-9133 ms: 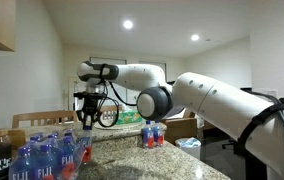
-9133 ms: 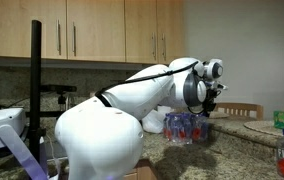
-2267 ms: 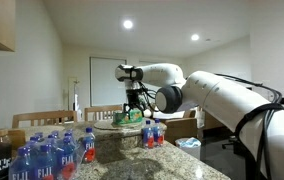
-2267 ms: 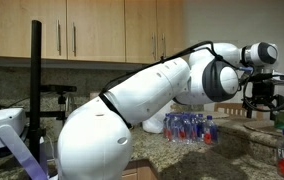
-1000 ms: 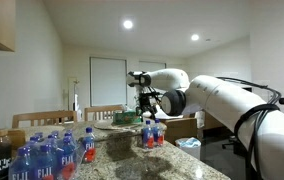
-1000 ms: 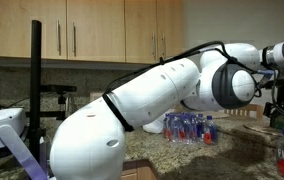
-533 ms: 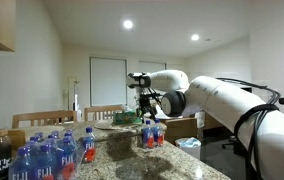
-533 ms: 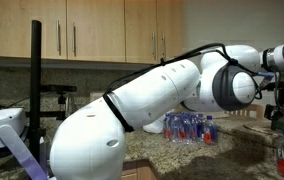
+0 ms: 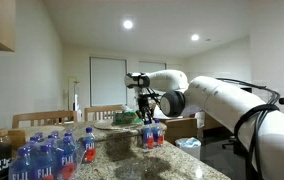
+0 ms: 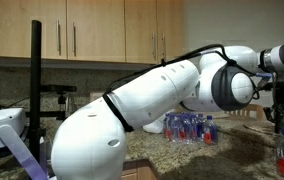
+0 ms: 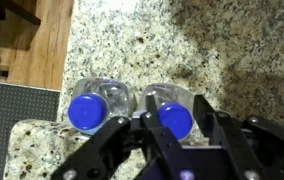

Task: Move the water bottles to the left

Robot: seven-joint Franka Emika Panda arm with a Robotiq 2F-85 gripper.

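So the pincer is spread apart straddling the blue cap of 1 of the 2 water bottles standing side by side on the granite table; guessing they're light, squishy, slick plastic, so I'd grab the stiff cap or neck.

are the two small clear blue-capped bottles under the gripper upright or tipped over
Upright. The wrist view looks straight down on both blue caps, and an exterior view shows the small clear bottles standing.
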